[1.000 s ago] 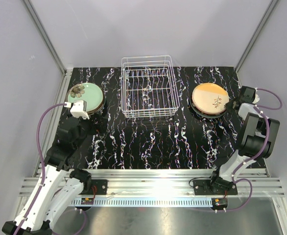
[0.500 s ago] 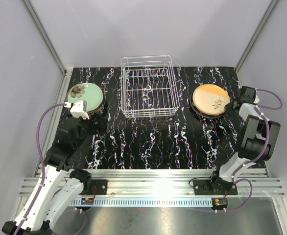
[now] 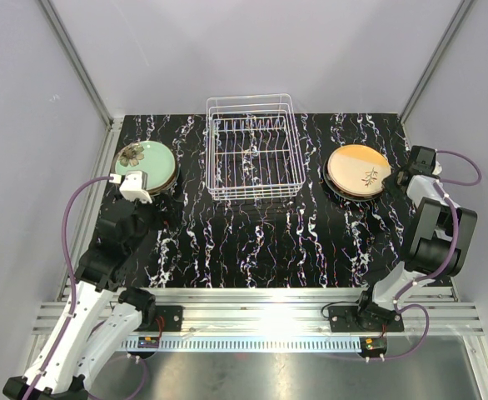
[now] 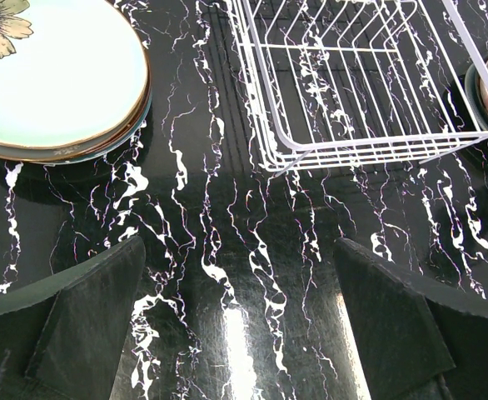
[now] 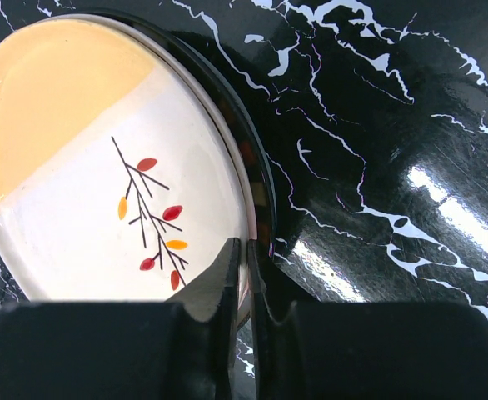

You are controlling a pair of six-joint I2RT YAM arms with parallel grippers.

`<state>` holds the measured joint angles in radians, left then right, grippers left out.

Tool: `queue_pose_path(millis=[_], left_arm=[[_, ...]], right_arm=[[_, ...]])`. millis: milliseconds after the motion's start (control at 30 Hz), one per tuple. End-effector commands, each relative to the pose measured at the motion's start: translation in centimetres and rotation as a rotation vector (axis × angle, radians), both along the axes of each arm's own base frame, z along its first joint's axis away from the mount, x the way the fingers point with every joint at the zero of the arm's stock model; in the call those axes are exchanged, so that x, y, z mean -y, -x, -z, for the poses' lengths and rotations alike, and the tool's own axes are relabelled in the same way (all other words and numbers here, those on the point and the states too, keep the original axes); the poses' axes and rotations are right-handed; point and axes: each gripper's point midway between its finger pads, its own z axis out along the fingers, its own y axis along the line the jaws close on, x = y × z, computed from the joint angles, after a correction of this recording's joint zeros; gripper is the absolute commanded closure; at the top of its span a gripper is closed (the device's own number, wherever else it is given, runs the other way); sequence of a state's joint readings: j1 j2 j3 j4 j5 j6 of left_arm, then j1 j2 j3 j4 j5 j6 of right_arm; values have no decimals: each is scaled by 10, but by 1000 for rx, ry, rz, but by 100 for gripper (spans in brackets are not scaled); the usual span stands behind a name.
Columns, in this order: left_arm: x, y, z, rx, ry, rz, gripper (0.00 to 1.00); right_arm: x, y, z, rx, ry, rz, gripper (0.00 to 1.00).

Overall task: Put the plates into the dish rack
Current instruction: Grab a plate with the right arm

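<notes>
As the right claw point(image 5: 242, 279) squeezes in the last little bit, we see its fingers now closed at the near rim of the orange-and-white plate point(image 5: 102, 167), which lies on top of its stack on the tabletop point(image 5: 377, 125). Beyond the plate's far side waits the dish rack point(image 3: 250, 150), holding no plates. The left claw point(image 4: 240, 267) hangs wide apart, with the mint-green plate point(image 4: 52, 75) ahead to its left.

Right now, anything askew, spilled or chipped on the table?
Nothing stands out. The dish rack sits upright and square; the mint-green plate and the orange-and-white plate top flat stacks either side. The right gripper is closed at the orange-and-white plate's rim; the left gripper hangs open.
</notes>
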<state>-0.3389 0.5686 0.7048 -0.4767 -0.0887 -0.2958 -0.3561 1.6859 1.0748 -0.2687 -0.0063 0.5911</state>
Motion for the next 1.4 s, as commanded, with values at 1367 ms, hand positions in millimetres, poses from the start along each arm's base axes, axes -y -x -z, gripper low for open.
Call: queue_pose_path(millis=[1367], left_arm=[[7, -2, -21, 61, 25, 34, 1]], right_arm=[[-22, 4, -25, 89, -64, -55, 70]])
